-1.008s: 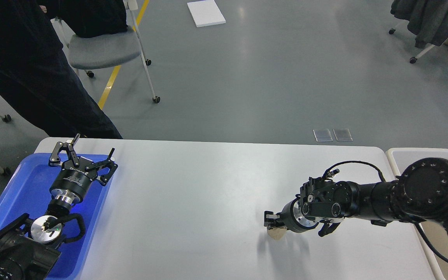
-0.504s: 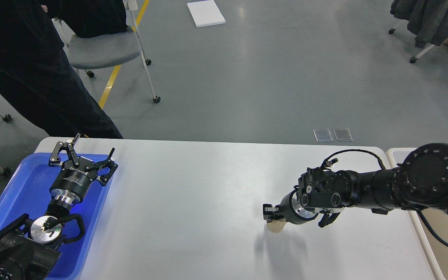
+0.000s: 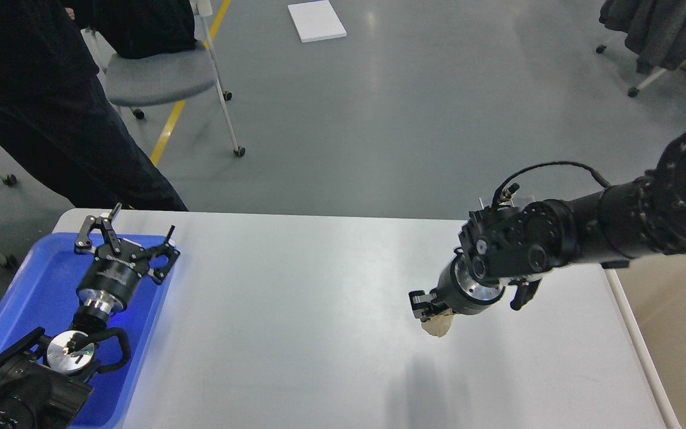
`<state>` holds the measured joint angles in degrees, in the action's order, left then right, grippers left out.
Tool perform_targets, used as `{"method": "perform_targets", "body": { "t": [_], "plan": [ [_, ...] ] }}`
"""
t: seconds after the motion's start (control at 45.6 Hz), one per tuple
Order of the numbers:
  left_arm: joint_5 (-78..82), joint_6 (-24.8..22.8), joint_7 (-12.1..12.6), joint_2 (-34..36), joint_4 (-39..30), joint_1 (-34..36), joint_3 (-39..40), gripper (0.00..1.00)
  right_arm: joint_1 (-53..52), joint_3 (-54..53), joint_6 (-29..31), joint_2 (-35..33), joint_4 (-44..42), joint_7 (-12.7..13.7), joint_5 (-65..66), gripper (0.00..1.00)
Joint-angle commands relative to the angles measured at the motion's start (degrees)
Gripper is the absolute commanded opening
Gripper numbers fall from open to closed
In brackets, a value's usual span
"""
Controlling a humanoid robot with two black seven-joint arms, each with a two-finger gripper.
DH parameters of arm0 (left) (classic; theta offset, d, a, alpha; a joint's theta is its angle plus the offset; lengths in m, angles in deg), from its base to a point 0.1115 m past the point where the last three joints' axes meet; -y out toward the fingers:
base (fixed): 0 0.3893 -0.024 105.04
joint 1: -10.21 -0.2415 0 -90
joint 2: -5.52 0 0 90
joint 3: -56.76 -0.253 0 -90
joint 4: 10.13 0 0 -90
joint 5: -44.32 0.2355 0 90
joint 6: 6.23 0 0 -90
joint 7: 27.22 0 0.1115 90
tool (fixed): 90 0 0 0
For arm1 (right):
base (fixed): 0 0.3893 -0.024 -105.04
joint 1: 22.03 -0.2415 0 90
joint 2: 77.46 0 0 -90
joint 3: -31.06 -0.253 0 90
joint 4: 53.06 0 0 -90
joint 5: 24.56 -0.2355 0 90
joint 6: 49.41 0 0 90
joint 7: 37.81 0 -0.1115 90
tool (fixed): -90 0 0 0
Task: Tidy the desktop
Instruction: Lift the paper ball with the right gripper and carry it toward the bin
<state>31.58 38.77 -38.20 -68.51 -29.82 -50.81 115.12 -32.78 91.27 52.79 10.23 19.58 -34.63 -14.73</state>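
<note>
The desktop (image 3: 295,310) is a wide matte white-grey tabletop with rounded corners. My right gripper (image 3: 429,313) is shut on a small crumpled beige scrap (image 3: 438,325) and holds it above the right half of the desktop; its shadow lies below it. My left gripper (image 3: 125,235) is open and empty, its fingers spread over the far end of the blue tray (image 3: 33,292) at the left.
A beige bin (image 3: 670,322) stands off the right edge of the desktop, partly behind my right arm. A person in black (image 3: 39,101) stands at the far left corner next to a grey chair (image 3: 164,74).
My right arm has lifted and swung up, raising the beige scrap off the desktop. The left arm has not moved.
</note>
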Motion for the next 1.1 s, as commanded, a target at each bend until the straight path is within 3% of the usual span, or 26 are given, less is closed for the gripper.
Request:
{"method": "perform_targets", "body": {
  "t": [0.0, 0.394, 0.57, 0.789, 0.942, 1.074],
  "plan": [
    [0.00, 0.00, -0.01, 0.11, 0.00, -0.07, 0.00, 1.00, -13.24, 3.86, 5.81, -4.10, 7.25, 0.07, -0.33, 0.00],
    [0.00, 0.00, -0.01, 0.20, 0.00, -0.24, 0.09, 1.00, -28.35, 11.06, 17.59, -11.30, 8.75, 0.16, 1.59, 0.00],
    [0.00, 0.00, -0.01, 0.20, 0.00, -0.24, 0.09, 1.00, -29.42, 14.67, 19.88, -17.46, 5.24, 0.25, 5.64, 0.00],
    [0.00, 0.00, -0.01, 0.20, 0.00, -0.24, 0.09, 1.00, -23.71, 18.71, 19.62, -27.30, -7.67, 0.34, 5.47, 0.00],
    [-0.09, 0.00, -0.09, 0.11, 0.00, -0.24, 0.09, 1.00, -14.23, 16.79, 18.83, -33.98, -23.40, 0.42, 3.71, 0.00],
    [-0.09, 0.00, -0.09, 0.11, 0.00, -0.24, 0.09, 1.00, -1.06, 8.80, 15.67, -37.85, -38.25, 0.43, -1.20, 0.00]
  ]
}}
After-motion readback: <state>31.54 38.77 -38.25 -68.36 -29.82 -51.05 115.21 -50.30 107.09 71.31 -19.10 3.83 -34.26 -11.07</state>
